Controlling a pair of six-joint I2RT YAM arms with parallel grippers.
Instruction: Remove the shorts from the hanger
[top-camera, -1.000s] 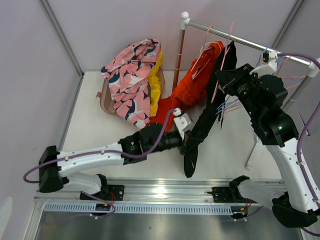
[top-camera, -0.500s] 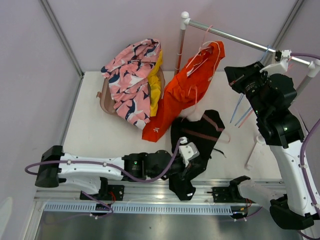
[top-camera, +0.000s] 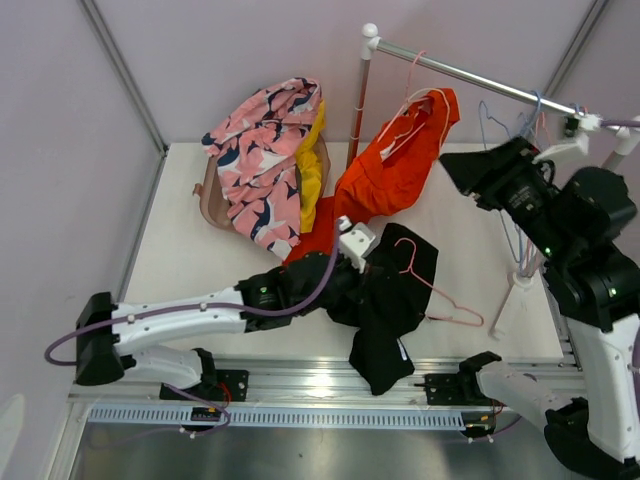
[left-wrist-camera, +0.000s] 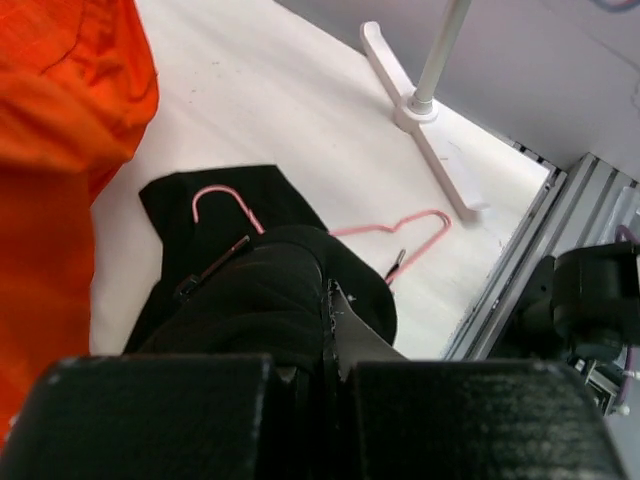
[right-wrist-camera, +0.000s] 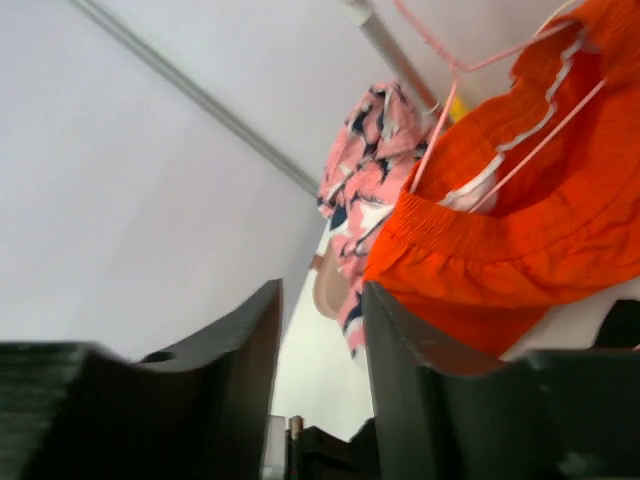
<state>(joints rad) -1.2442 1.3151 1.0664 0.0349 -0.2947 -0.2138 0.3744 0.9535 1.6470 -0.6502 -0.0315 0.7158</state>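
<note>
The black shorts (top-camera: 398, 300) lie crumpled on the table near the front edge, and my left gripper (top-camera: 362, 288) is shut on a fold of them. In the left wrist view the black shorts (left-wrist-camera: 262, 292) fill the space in front of the left gripper (left-wrist-camera: 335, 355). A pink hanger (top-camera: 432, 296) lies partly on them, off the rail. The orange shorts (top-camera: 395, 165) hang from another pink hanger on the rail (top-camera: 470, 78). My right gripper (top-camera: 448, 166) is up beside the orange shorts (right-wrist-camera: 530, 240). In its own view the right gripper (right-wrist-camera: 320, 340) is open and holds nothing.
Pink patterned shorts (top-camera: 262, 150) and yellow shorts (top-camera: 312, 170) lie heaped at the back left in a brownish basket (top-camera: 210, 203). Blue hangers (top-camera: 520, 125) hang at the rail's right end. The rack's white foot (left-wrist-camera: 430, 120) stands right of the black shorts.
The black shorts and their pink hanger came off the rail onto the table. My left gripper dragged them forward, then back toward the middle. My right gripper opened and shifted a little.
</note>
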